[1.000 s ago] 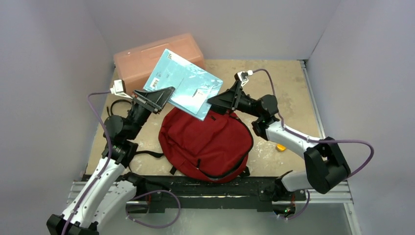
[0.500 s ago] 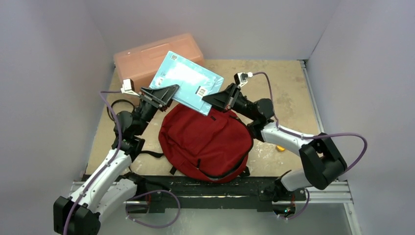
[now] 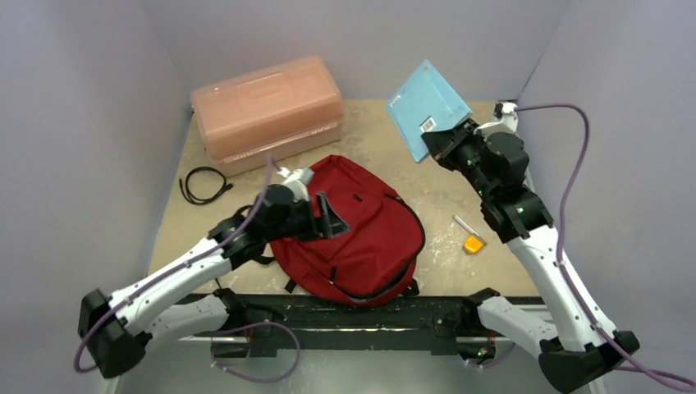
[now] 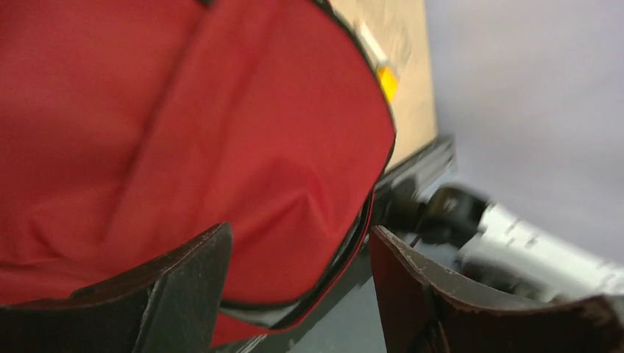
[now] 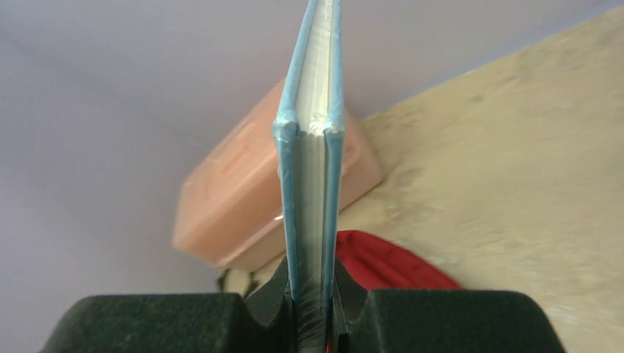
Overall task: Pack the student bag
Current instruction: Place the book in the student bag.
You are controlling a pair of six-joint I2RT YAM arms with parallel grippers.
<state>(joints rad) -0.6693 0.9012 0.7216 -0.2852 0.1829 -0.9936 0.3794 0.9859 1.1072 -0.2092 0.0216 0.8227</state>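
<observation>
The student bag lay flat on the bench, near its middle and toward the near edge. It was a rounded sack of soft, creased dark red fabric, edged by a black zipper line. The left tool stood over the bag's left part, its dark wedge-shaped fingers spread wide with nothing between them. Whether they touched the cloth could not be told. The right tool, raised at the far right, was clamped tight on a thin light-blue book with glossy covers, white pages and a barcode label.

A translucent orange-pink plastic box with a rounded lid sat at the far left. A coiled black cable lay before it. A small orange piece lay right of the bag on the scuffed tan surface.
</observation>
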